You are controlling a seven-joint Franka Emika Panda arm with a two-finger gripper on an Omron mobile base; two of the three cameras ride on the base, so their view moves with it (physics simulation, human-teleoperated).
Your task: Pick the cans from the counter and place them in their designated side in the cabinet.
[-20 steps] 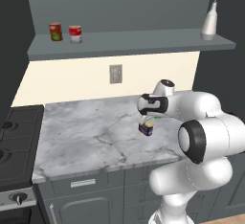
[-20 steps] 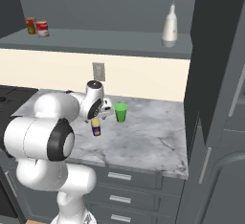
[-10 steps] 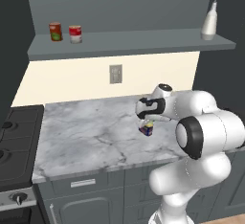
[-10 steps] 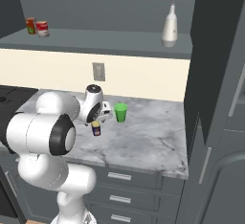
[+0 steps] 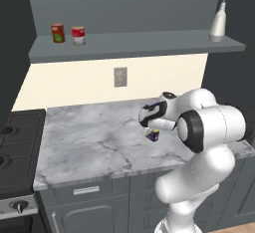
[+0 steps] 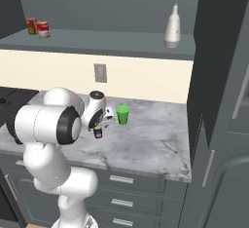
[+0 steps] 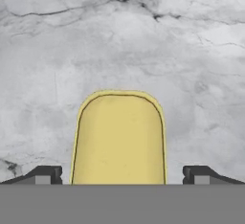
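On the shelf of the cabinet (image 5: 129, 45), at its left end, a red-and-white can (image 5: 78, 35) is seen beside a red can (image 5: 58, 33), so one placing is judged done; the blue can (image 5: 153, 135) is left on the counter (image 5: 89, 142) and is not yet lifted; a green cup (image 6: 122, 114) stands near it. Above the blue can the gripper (image 7: 119, 175) is held wide, a fingertip (image 7: 45, 174) on each side of the yellow top, with gaps visible; nothing is gripped
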